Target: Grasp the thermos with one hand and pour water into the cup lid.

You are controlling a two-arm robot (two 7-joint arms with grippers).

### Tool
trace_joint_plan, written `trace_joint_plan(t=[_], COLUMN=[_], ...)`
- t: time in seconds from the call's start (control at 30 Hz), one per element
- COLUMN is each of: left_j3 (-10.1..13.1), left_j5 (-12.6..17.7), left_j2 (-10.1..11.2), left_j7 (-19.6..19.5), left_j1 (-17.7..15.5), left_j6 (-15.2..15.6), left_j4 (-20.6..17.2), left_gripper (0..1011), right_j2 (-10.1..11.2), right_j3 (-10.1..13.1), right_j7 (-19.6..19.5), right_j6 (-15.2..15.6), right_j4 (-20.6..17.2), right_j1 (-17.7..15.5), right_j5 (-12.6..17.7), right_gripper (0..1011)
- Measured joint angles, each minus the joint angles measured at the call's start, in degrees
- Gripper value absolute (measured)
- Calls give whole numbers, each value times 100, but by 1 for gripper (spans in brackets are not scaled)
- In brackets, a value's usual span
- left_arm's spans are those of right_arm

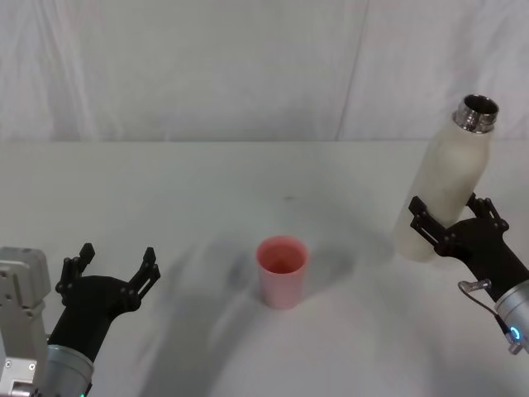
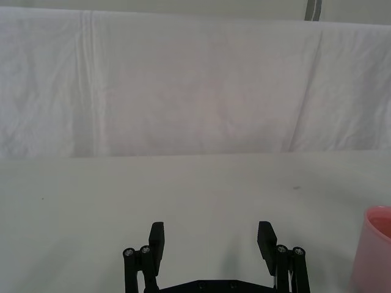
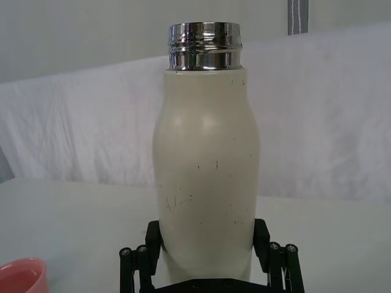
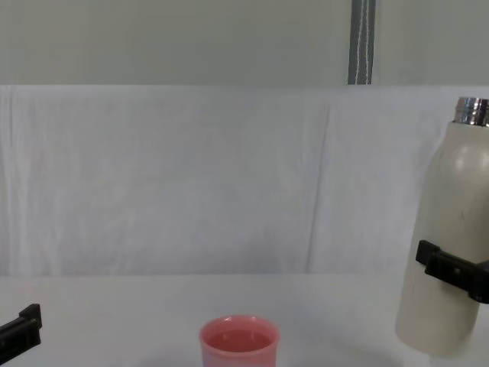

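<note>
On your left, the black blocky left pincer [image 1: 116,269] hovers low over the white cloth-covered counter [image 1: 207,190], its fingers spread wide with nothing between them. Near the middle of the counter stands the small salmon-pink round cup lid, upright, mouth open, well apart from both pincers; the right wrist view catches its rim at the edge [image 3: 21,274]. Further right, you have the tall cream-white matte thermos [image 1: 442,194] with its shiny threaded steel neck uncapped. The black right pincer [image 1: 453,219] is pinching its lower body from both sides, fingers [image 3: 153,235] pressed against the wall. In the chest view the thermos [image 4: 447,245] leans slightly, with its base raised just off the counter.
</note>
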Motion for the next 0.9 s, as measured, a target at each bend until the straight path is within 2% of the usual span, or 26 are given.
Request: trace_joint_plan(t=[0.47,0.9], left_j3=[0,0], left_j5=[0,0], left_j2=[0,0], left_j7=[0,0], left_j1=[0,0], left_j6=[0,0], left_j4=[0,0], left_gripper=[1001,1001], right_j2=[114,128], right_j3=[-118,-208], right_j7=[-98,-120], right_j6=[44,94], right_j4=[54,166], right_j1=[36,123], right_j5=[32,16], right_gripper=[940,940])
